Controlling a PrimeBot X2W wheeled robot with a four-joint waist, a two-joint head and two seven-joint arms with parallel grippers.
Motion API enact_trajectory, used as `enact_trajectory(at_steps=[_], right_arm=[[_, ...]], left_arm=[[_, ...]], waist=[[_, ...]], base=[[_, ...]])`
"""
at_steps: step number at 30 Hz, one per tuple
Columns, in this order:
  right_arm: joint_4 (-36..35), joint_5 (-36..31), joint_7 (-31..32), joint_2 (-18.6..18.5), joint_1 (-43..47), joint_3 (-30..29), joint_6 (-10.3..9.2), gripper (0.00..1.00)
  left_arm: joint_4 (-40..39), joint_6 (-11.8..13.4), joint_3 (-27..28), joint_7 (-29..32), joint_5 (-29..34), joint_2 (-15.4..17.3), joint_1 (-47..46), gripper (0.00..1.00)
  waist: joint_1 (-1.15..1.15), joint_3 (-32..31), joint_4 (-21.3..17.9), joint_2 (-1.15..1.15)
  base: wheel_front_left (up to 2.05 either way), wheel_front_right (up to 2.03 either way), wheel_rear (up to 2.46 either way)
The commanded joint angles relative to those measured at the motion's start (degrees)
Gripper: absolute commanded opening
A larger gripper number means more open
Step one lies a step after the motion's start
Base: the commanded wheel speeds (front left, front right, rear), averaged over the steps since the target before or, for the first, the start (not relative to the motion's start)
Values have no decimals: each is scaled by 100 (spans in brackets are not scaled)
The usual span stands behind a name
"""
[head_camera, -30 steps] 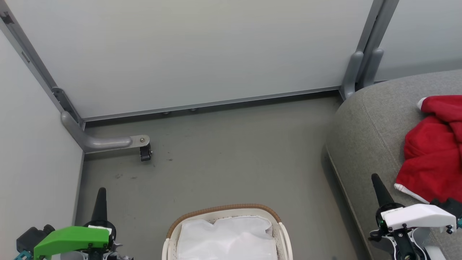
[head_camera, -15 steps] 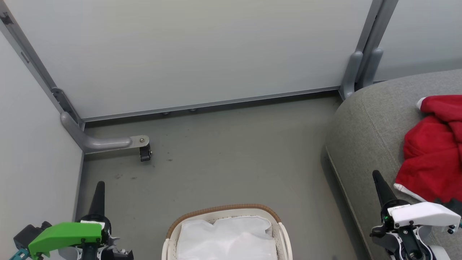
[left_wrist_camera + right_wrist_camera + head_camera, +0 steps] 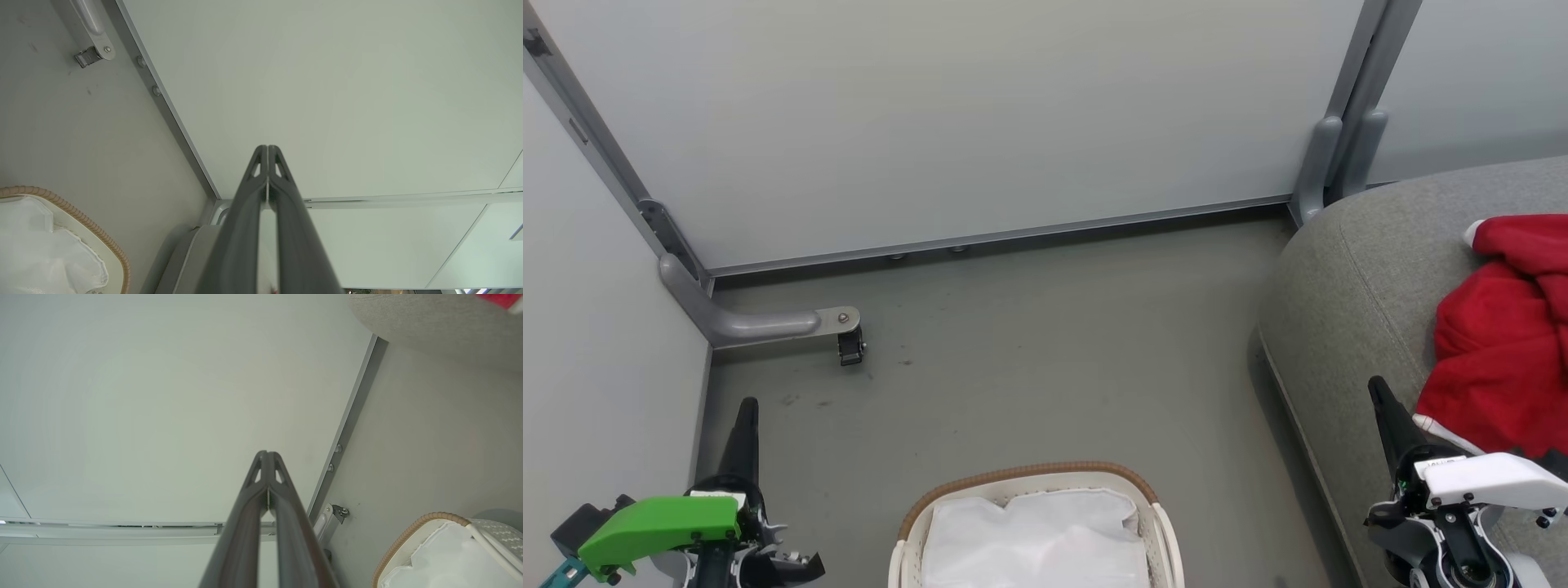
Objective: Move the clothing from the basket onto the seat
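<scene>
Red clothing [image 3: 1503, 343] lies piled on the grey seat [image 3: 1347, 294] at the right; a corner of it [image 3: 500, 299] shows in the right wrist view. The white basket [image 3: 1156, 523] with its brown rim stands at the bottom centre, holding just its white cloth lining [image 3: 1037, 539]; its rim also shows as the basket [image 3: 94, 232] and the basket [image 3: 408, 531]. My left gripper [image 3: 747, 404] is shut at the lower left over the floor, with nothing held. My right gripper [image 3: 1376, 384] is shut beside the seat's edge, just left of the clothing, holding nothing.
Pale partition walls [image 3: 980, 114] close off the back and left. A grey metal foot with a castor [image 3: 849, 343] sticks out from the left corner onto the grey floor [image 3: 1054, 351]. Another grey post bracket [image 3: 1327, 163] stands behind the seat.
Both grippers shifted slightly: the left fingers rose a little up the view, and the right gripper's fingertips moved up a little. Basket and clothing stayed put.
</scene>
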Motion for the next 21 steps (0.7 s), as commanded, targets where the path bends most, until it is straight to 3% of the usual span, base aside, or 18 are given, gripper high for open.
enact_trajectory(at_steps=[1,21], right_arm=[[-53,125,43,-25,-63,-30,-1,0],[-157,802,221,-22,-61,-90,-2,0]], left_arm=[[-41,-25,35,33,-119,37,-130,0],[-105,-34,89,221,-771,41,-190,0]], waist=[[0,0,-1,0],[0,-6,-15,0]], base=[[0,0,0],[0,0,0]])
